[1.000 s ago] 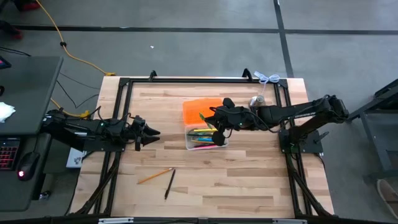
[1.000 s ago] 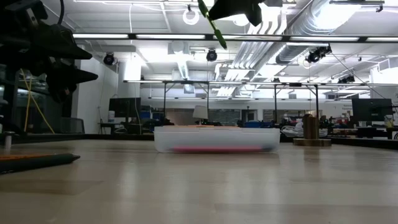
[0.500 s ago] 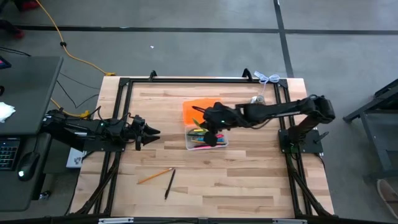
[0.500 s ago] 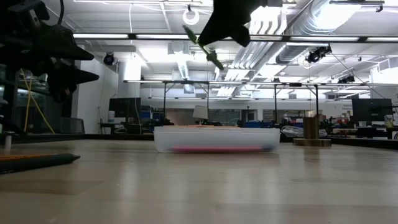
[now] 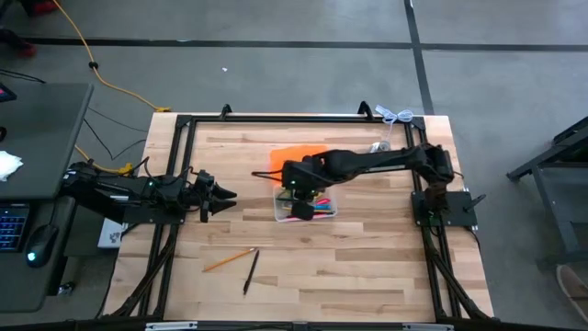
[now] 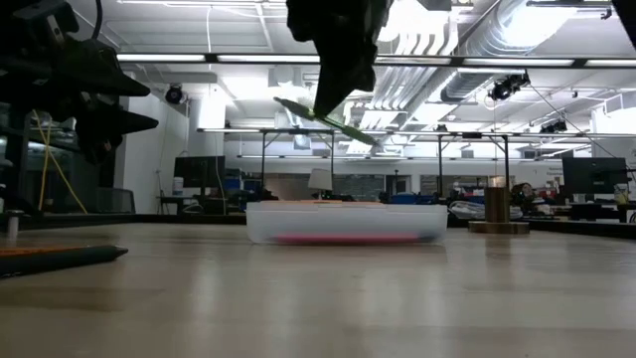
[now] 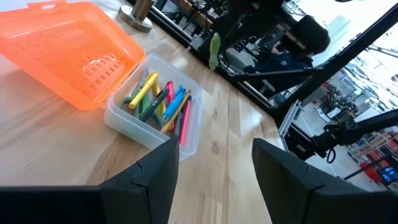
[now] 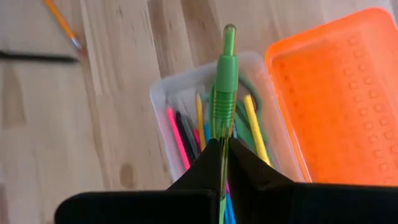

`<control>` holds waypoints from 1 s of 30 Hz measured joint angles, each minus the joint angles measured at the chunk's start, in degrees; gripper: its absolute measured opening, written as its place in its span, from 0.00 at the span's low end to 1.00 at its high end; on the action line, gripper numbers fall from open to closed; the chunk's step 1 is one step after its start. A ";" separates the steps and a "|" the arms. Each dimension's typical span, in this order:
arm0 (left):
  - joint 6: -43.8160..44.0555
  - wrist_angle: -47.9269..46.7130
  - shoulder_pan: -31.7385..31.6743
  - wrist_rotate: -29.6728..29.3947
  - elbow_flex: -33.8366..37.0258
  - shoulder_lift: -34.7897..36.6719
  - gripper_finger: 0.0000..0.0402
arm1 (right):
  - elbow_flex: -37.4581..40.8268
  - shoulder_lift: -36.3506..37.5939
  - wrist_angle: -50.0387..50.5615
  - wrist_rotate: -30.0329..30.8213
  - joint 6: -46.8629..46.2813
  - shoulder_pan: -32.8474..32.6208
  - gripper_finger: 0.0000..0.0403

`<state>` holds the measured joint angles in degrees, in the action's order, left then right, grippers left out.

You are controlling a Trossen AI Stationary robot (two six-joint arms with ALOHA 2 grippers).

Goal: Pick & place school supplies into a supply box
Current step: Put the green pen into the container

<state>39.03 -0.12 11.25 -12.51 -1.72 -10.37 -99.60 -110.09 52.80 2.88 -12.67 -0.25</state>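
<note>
Right jaws: the right gripper [image 8: 222, 149] is clenched on a green pen [image 8: 225, 81], held above the supply box [image 5: 281, 210] at frame centre of the high view.
Left jaws: the left gripper [image 5: 228, 197] is partly open and holds nothing, parked at left centre of the high view.
Low view only: the green pen is seen tilted, clear above the supply box.
Right wrist view only: pink, yellow and black supplies are seen lying in the supply box; the orange lid [image 8: 339, 93] is laid open beside it.
Lower left, high view: an orange pencil [image 5: 229, 260] and a black pen [image 5: 250, 272] are seen lying on the table [image 5: 367, 276].
</note>
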 joint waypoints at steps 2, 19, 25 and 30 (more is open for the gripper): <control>-0.05 0.00 0.00 0.00 0.00 -0.01 0.58 | -2.36 -1.70 2.95 0.04 1.27 0.00 0.00; -0.15 -0.04 0.00 0.02 0.00 0.02 0.58 | -3.62 -9.83 7.74 -2.25 9.15 2.33 0.00; -0.15 -0.07 0.00 0.02 -0.02 0.00 0.58 | -3.60 -13.13 8.02 -3.29 10.19 2.54 0.00; -0.17 -0.11 0.00 0.02 -0.02 0.02 0.58 | -3.58 -14.84 7.80 -3.36 10.82 2.54 0.00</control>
<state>38.85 -0.23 11.25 -12.49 -1.74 -10.35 -103.18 -124.93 60.60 -0.49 -1.85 2.28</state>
